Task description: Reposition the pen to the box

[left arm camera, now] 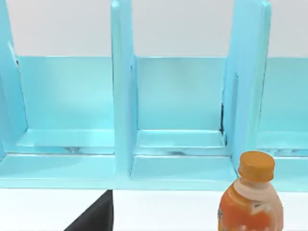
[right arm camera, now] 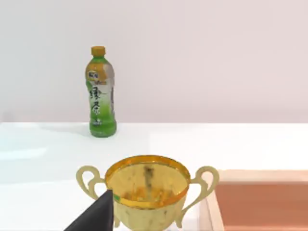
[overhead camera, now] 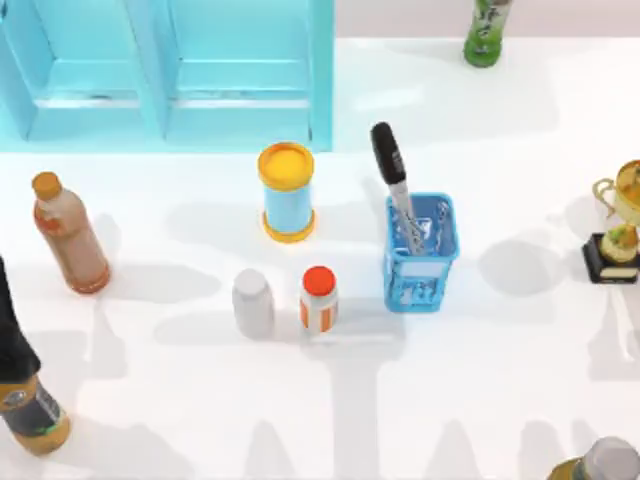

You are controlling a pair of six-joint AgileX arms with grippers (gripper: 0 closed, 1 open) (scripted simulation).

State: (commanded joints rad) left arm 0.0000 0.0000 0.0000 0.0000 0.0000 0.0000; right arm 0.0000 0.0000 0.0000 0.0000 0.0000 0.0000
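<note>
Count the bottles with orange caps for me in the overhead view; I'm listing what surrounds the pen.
2: a tall peach-coloured bottle standing upright at the table's left, and a small red-orange-capped bottle left of the blue basket. Partly cut-off bottles at the edges might hide more.

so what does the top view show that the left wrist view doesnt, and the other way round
Top view alone: the pen standing cap-up in the small blue basket, a yellow-lidded blue canister, a white bottle, a red-capped bottle, a green bottle and a gold trophy.

Left wrist view alone: the blue shelf's compartments seen straight on, with their back walls and upright dividers.

Shared: that blue shelf, the orange-capped bottle and the white table.
</note>
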